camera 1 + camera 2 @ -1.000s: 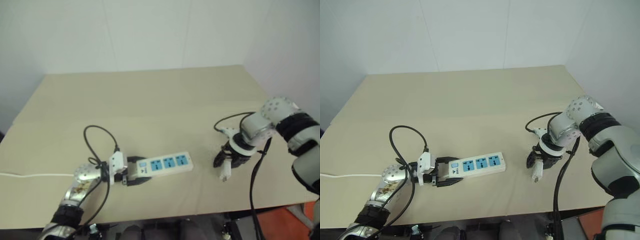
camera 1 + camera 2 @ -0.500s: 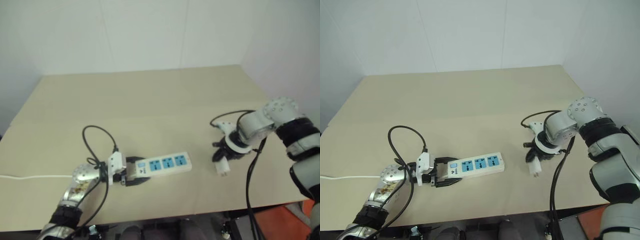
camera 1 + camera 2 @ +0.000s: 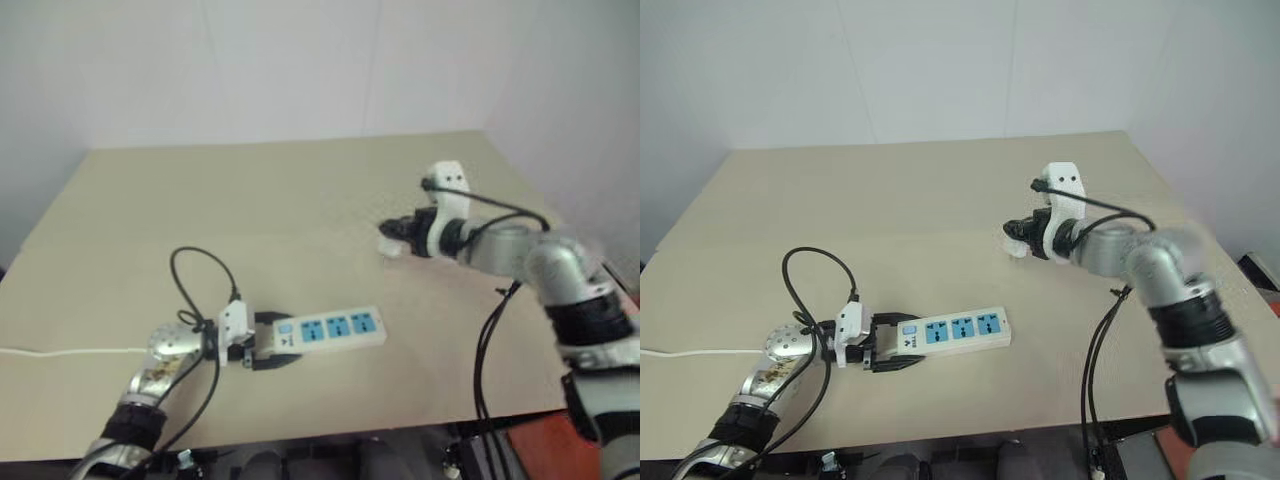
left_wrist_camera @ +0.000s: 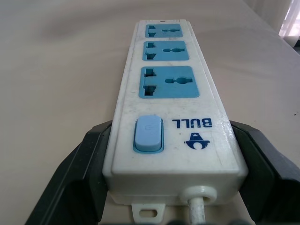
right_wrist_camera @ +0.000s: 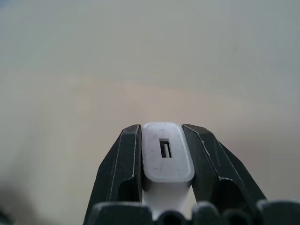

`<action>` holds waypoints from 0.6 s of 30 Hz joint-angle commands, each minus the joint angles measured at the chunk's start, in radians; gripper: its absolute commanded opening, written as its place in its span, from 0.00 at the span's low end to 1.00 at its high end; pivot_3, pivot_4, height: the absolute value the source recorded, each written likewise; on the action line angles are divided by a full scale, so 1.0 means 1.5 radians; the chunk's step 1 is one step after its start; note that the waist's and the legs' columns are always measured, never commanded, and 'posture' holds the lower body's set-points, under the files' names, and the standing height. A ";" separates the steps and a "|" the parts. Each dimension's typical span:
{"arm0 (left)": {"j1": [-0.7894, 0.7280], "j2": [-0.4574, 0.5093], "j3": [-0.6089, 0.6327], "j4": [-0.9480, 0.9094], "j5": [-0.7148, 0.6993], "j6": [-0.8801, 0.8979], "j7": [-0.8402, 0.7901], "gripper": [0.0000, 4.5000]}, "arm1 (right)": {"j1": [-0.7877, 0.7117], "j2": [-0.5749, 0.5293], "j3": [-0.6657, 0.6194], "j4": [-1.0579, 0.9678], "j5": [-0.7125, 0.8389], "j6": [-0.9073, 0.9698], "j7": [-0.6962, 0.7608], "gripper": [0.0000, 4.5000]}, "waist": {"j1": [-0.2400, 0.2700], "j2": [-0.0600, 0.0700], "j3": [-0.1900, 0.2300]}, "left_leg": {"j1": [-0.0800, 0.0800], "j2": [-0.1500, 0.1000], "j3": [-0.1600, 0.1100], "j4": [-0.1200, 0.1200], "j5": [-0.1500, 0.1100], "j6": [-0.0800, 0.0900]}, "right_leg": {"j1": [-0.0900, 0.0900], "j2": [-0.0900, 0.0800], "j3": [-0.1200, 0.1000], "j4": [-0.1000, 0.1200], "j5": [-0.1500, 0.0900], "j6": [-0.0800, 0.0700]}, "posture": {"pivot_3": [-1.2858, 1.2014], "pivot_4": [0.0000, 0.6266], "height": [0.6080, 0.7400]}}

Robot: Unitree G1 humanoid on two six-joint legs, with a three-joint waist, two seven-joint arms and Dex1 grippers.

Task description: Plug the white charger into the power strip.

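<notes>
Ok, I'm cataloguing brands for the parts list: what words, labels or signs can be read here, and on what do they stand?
"BULL", printed in blue on the power strip beside its end switch, upside down in the left wrist view, with a small blue logo next to it.
The mark on the switch is too faint to read.
The white charger bears no readable text.

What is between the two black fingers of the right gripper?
The white charger sits clamped in the right gripper, its end face with a small slot showing. Its prongs and lower body are covered by the fingers.
</notes>
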 commanded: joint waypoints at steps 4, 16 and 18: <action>0.001 0.028 -0.008 0.029 0.032 0.008 -0.008 0.73 | -0.001 0.118 -0.057 0.021 -0.214 -0.230 0.061 0.26 | -0.004 0.000 0.000 | 0.000 0.000 0.000 0.000 0.000 0.000 | 0.000 0.000 0.000 0.000 0.000 0.000 | 0.52 0.24 1.00; -0.015 0.030 -0.006 0.022 0.031 0.016 -0.001 0.73 | 0.011 0.268 -0.114 0.183 -0.358 -0.547 0.292 0.26 | -0.008 0.000 0.000 | 0.002 0.000 0.000 -0.001 0.000 0.000 | 0.000 0.000 0.000 0.001 0.000 -0.001 | 0.52 0.24 1.00; -0.019 0.031 -0.004 0.024 0.030 0.016 0.000 0.73 | 0.026 0.265 -0.115 0.181 -0.343 -0.547 0.372 0.26 | -0.007 0.000 0.000 | 0.002 0.000 0.000 -0.001 0.000 0.000 | 0.000 0.000 0.000 0.001 0.000 -0.001 | 0.52 0.24 1.00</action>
